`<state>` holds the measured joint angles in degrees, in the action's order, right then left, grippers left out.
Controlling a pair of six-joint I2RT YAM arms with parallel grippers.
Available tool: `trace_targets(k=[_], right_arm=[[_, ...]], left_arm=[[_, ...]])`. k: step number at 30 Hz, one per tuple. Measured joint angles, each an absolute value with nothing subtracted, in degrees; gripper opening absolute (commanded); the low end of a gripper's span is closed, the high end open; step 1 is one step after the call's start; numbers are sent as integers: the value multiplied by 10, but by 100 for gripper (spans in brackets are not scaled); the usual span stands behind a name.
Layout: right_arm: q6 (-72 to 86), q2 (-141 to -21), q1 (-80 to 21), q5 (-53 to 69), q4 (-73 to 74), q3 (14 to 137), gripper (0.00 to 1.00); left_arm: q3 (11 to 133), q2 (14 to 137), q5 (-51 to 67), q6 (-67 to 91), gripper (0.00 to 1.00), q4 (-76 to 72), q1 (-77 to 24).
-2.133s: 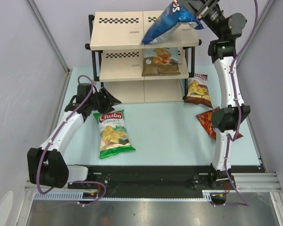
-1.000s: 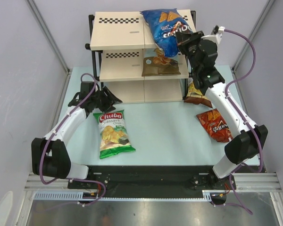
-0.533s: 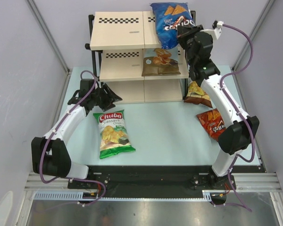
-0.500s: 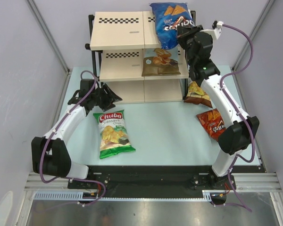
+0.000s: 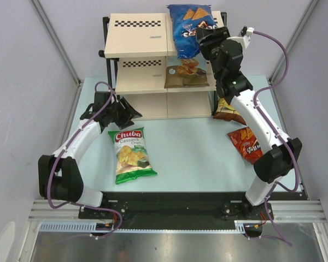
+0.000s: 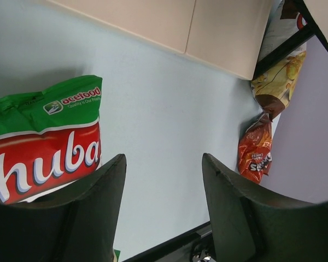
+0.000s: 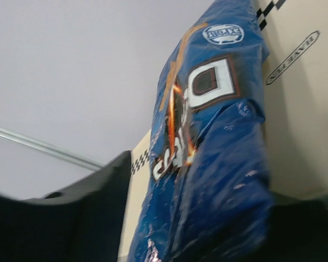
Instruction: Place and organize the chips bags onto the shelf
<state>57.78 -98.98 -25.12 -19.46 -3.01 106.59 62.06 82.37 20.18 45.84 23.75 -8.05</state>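
The large blue Doritos bag [image 5: 186, 27] lies on the right half of the shelf's top board [image 5: 139, 41]. My right gripper [image 5: 205, 38] is at the bag's near end, open. In the right wrist view the blue bag [image 7: 218, 125] sits between the spread fingers of that gripper [image 7: 218, 185], with a gap beside the left finger [image 7: 82, 218]. My left gripper [image 5: 126, 113] hovers open and holds nothing, just above the top edge of the green-white Chuba bag [image 5: 130, 155] on the table. The pale blue-and-brown bag [image 5: 186, 73] rests on the middle board.
A small dark Chuba bag [image 5: 229, 112] leans at the shelf's right foot. The red Doritos bag [image 5: 247, 144] lies on the table beside the right arm. The left wrist view shows the green bag [image 6: 44, 136], the red bag [image 6: 255, 153] and the shelf's lowest board [image 6: 208, 27].
My right gripper's jaws have spread apart off the blue bag. The bag has shifted slightly left on the top board. The left arm has barely moved.
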Motion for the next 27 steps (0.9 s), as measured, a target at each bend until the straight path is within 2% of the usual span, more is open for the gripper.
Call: trace_targets(k=[3, 10, 14, 21, 27], right_arm=[[577, -969, -256, -190, -27, 1050, 76], [574, -930, -242, -166, -17, 1010, 78], [569, -881, -217, -139, 1, 964, 78], [478, -798, -196, -140, 161, 898, 78], [358, -753, -205, -142, 283, 871, 81]], left_arm=[[625, 824, 199, 458, 66, 241, -81], [626, 823, 195, 453, 82, 247, -81], [628, 817, 181, 444, 83, 256, -81], [681, 801, 107, 398, 88, 322, -69], [652, 716, 62, 367, 89, 362, -27]])
